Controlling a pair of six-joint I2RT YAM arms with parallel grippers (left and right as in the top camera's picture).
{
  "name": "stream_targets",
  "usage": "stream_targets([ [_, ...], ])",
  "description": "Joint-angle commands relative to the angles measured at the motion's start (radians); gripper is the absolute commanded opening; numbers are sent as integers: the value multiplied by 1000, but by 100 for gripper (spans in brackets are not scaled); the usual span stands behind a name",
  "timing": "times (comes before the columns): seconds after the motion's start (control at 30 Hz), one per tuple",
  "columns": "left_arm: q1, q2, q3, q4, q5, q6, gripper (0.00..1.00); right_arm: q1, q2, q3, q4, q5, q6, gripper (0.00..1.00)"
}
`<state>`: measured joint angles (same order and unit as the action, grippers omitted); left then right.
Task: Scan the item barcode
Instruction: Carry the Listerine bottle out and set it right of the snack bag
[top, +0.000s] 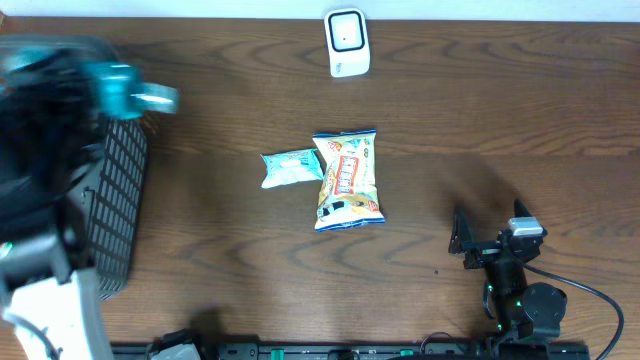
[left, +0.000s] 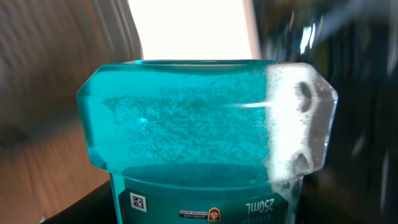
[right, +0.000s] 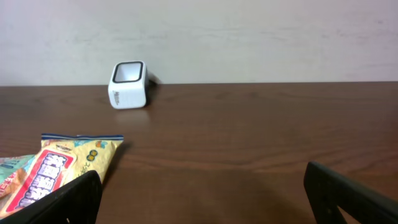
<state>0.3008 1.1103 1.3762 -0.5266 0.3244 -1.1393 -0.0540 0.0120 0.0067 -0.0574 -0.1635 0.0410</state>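
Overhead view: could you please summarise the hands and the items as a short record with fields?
left hand: closed on teal bottle, near black basket
right hand: open, empty
scanner: white, far side of table
large snack packet: mid-table
small snack packet: lying right beside the large one

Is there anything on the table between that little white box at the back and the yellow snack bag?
No. In the overhead view only bare wooden table lies between the white scanner and the yellow snack bag. The right wrist view agrees.
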Motion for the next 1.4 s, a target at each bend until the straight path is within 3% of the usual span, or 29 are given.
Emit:
stream_targets([
  [0.0,-166,63,27,16,49,103,59,1,-6,-1,-5,0,6,99],
  [0.2,-445,271,27,21,-4,256,59,1,-6,-1,-5,0,6,99],
  [0.53,-713,665,27,209,-3,385,59,1,-6,-1,-4,0,6,99],
  [0.77,-820,834,27,276,-3,604,59,1,-6,-1,-4,0,6,99],
  [1.13,-884,929,27,359,-91,665,59,1,-6,-1,-4,0,6,99],
  [1.37,-883,925,27,357,-101,698,87,1,-6,-1,-5,0,6,99],
])
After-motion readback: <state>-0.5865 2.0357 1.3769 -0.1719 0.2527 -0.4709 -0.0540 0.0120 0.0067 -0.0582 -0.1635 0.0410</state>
